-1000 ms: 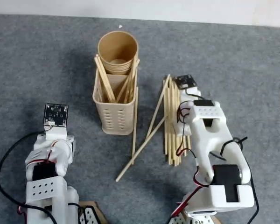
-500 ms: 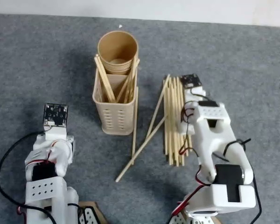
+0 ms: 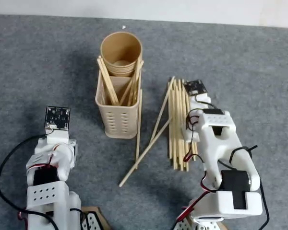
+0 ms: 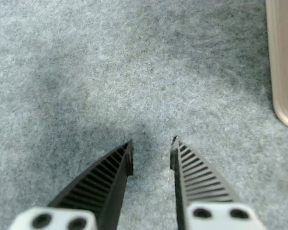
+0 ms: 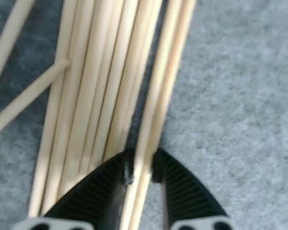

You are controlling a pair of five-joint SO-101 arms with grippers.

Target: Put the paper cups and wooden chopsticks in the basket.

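1. Chopsticks (image 3: 177,124) mostly lie piled on the carpet (image 3: 48,62) beside the basket (image 3: 119,120); a few stand inside it with the cups (image 3: 121,50).
2. Right gripper (image 5: 140,165) is pinched onto the pile's outer sticks.
3. Left gripper (image 4: 152,153) is partly open, holding nothing, over carpet.

The table (image 3: 48,62) is covered in grey, felt-like carpet. On it stands a pale slotted basket (image 3: 119,120). Near its side the wooden chopsticks (image 3: 176,139) lie in a flat row — and two loose sticks (image 3: 145,153) cross at a slant on the carpet between that row and the basket.
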